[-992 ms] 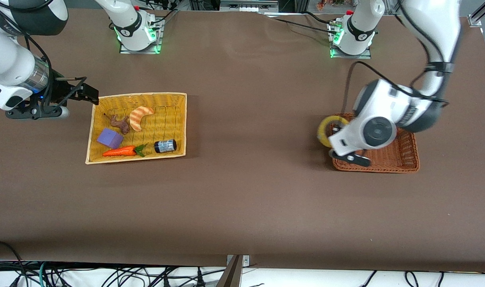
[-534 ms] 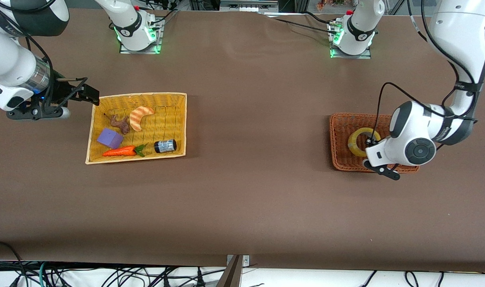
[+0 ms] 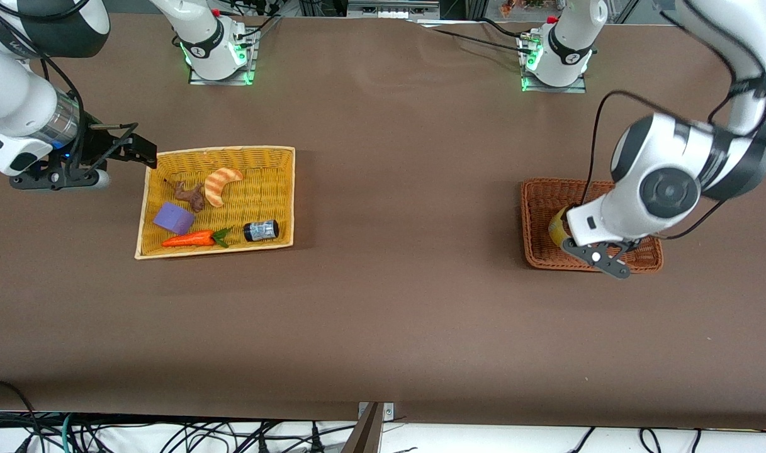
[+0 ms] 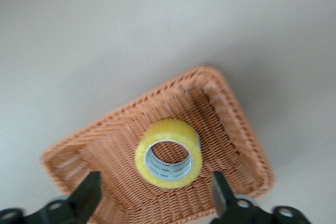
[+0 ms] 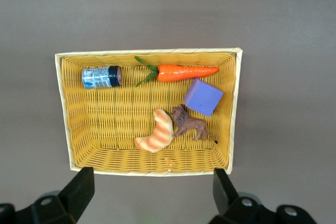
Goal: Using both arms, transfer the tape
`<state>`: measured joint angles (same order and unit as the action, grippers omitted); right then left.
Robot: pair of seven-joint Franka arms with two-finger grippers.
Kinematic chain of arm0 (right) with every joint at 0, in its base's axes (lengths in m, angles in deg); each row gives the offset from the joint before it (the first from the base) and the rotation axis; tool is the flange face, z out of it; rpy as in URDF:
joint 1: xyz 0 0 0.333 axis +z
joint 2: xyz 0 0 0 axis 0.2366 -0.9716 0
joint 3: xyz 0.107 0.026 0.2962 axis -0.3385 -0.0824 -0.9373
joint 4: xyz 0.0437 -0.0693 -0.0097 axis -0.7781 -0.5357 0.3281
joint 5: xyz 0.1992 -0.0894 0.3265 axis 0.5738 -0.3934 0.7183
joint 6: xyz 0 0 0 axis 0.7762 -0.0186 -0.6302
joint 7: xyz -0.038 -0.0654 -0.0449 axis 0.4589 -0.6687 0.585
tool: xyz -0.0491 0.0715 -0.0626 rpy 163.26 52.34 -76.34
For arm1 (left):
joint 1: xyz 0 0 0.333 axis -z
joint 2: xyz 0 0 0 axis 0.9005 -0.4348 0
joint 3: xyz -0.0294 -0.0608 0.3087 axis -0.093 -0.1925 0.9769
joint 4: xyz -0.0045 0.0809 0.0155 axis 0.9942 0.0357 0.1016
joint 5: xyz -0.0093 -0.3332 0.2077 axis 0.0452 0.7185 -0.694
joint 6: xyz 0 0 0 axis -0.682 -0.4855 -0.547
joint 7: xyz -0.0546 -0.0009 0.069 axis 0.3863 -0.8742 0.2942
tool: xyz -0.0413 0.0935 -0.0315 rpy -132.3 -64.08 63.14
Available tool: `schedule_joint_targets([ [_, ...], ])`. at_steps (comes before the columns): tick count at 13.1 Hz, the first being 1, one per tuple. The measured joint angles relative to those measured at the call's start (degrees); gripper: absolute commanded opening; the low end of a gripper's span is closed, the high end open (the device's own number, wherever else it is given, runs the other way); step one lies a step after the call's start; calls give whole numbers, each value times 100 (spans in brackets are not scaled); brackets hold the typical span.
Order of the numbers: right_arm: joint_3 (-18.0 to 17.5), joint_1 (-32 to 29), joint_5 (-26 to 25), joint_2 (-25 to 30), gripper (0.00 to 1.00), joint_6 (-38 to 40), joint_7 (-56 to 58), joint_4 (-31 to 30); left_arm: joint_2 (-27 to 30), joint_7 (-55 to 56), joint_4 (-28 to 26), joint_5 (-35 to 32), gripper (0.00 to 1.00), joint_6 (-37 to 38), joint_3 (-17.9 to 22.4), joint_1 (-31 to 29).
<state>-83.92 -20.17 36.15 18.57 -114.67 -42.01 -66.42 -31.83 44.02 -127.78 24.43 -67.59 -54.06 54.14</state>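
The tape (image 4: 170,128), a yellowish roll with a wide hole, lies flat in the brown wicker basket (image 4: 226,98) at the left arm's end of the table. In the front view only a sliver of the tape (image 3: 554,228) shows beside the left wrist. My left gripper (image 4: 155,179) hangs open and empty above the tape, well clear of it. My right gripper (image 3: 145,151) is open and empty, in the air beside the yellow basket (image 3: 219,150) at the right arm's end, and it waits there.
The yellow basket (image 5: 147,52) holds a croissant (image 3: 221,184), a brown toy animal (image 3: 191,195), a purple block (image 3: 174,218), a carrot (image 3: 191,239) and a small black cylinder with a blue label (image 3: 260,230). Bare brown table lies between the two baskets.
My left gripper carried the tape from the brown basket's edge to over its middle, let it go there and rose. The right arm has not moved.
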Motion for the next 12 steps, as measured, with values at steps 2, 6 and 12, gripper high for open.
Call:
schedule_joint_targets([
  [2,0,0,0,1,100,-31,0,11,367,57,636,348,100,833,-106,12],
  [6,-2,0,-1,15,100,-47,0,149,634,88,1718,880,100,2036,206,-184],
  [12,-16,20,-1,-46,100,-51,0,298,1672,269,294,2076,100,1044,2382,949],
])
